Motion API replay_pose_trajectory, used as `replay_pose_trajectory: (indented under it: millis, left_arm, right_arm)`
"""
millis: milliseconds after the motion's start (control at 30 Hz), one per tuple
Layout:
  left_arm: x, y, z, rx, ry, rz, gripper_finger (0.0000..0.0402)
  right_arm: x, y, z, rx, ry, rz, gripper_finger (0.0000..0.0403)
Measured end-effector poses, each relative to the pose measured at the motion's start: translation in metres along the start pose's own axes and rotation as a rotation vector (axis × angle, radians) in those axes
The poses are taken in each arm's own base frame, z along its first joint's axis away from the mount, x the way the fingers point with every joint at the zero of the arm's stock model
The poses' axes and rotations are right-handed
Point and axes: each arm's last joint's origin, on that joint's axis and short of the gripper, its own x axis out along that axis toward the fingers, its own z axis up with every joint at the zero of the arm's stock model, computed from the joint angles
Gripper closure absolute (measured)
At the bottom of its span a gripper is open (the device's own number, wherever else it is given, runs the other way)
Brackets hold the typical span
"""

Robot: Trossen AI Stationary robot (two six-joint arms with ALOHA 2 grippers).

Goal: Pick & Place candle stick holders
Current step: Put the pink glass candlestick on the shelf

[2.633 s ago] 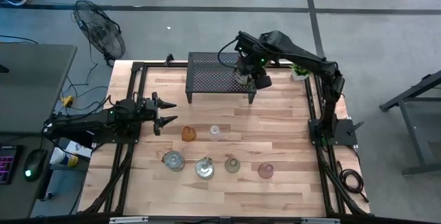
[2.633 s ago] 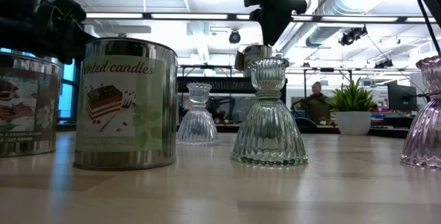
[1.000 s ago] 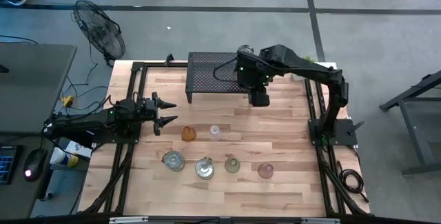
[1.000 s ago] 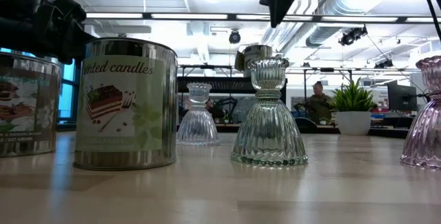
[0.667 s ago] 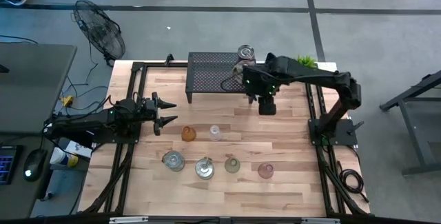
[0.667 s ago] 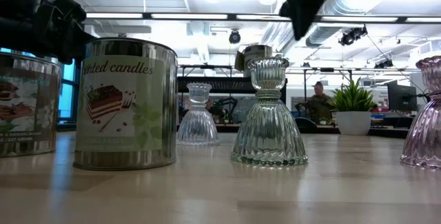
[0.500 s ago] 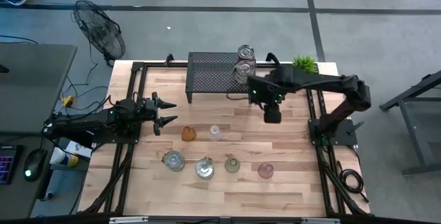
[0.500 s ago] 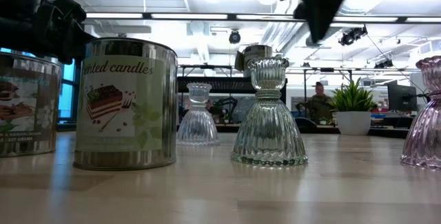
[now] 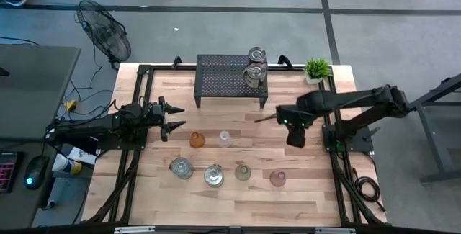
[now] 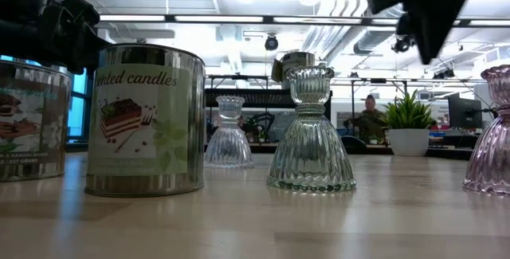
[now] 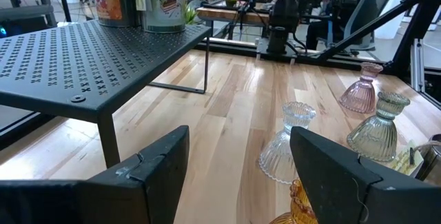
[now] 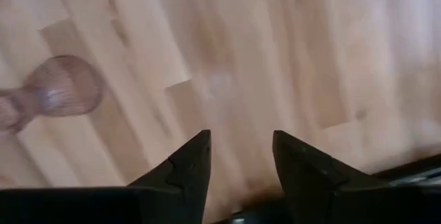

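Right gripper (image 9: 296, 139): positioned above bare tabletop at the right side of the table (image 9: 288, 191), between the rack (image 9: 223, 83) and the pink holder (image 9: 277, 178). In its wrist view the two fingers (image 12: 182, 165) stand a small gap apart with only wood visible between them; nothing is held or touched.

Left gripper (image 9: 175, 117): positioned at the left edge of the table, pointing toward the centre. Its fingers (image 11: 155, 165) are spread wide and hold nothing. The amber holder (image 9: 197, 140) sits just in front of it.

Holder count, high view: four, plus four candle tins.
- Two silvery candle tins (image 9: 255, 66) stand on the rack at its right end, one behind the other.
- Two stand in a middle row on the table: the amber holder and a clear holder (image 9: 225, 139), near each other.
- Four stand in a front row: two silvery candle tins (image 9: 213, 176), a green holder (image 9: 243, 171), and the pink holder.

One plant (image 9: 315, 69) stands at the far right corner, beside the rack.
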Motion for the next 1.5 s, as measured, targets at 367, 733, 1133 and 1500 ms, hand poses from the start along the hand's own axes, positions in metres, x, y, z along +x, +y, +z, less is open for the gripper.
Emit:
replay_pose_trajectory:
  millis: [367,733,1133,1500]
  left_arm:
    - [0.0,0.0,0.0,0.0,0.0,0.0,0.0153]
    - [0.0,0.0,0.0,0.0,0.0,0.0,0.0153]
    - [0.0,0.0,0.0,0.0,0.0,0.0,0.0153]
    - [0.0,0.0,0.0,0.0,0.0,0.0,0.0153]
  right_arm:
    - [0.039,0.027,-0.037,0.02,0.01,0.218,0.0193]
    - [0.077,0.036,-0.066,-0.086,-0.019,0.338,0.0208]
    - [0.108,0.04,-0.09,-0.201,-0.118,0.405,0.0208]
    - [0.132,0.055,-0.101,-0.324,-0.228,0.48,0.0203]
